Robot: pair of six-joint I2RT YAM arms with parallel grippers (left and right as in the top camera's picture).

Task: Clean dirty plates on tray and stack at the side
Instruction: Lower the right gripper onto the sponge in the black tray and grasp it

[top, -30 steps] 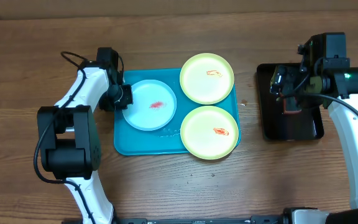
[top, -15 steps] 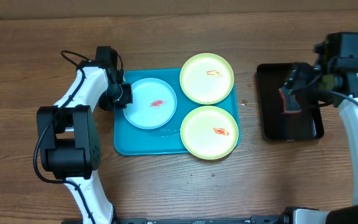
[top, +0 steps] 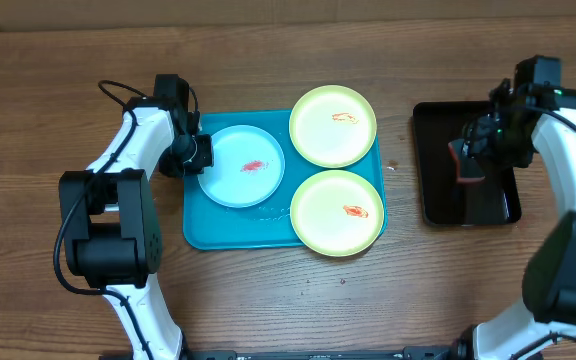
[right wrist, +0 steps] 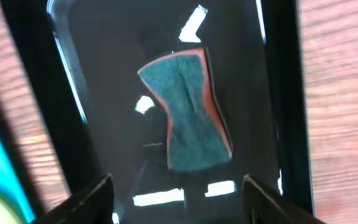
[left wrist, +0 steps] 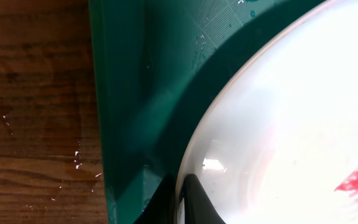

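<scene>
The turquoise tray [top: 204, 226] holds three plates. A pale blue plate [top: 243, 167] with a red smear lies at its left. Two yellow-green plates [top: 333, 125] [top: 337, 212], each with a small red smear, lie at its right. My left gripper [top: 196, 155] is shut on the blue plate's left rim. In the left wrist view its dark fingertips [left wrist: 180, 202] pinch the edge of the plate [left wrist: 291, 124] above the tray floor [left wrist: 142, 93]. My right gripper [right wrist: 179, 199] hovers open over a green sponge [right wrist: 191, 112], which lies ahead of the jaws with nothing between them.
A narrow black tray [top: 438, 205] sits at the right of the table and holds the sponge [top: 465, 165]. Water droplets lie on the wood left of the turquoise tray [left wrist: 73, 162]. Bare wooden table surrounds both trays.
My right arm has come down lower over the black tray and its wrist now sits above the sponge. The left arm and the plates have not moved.
</scene>
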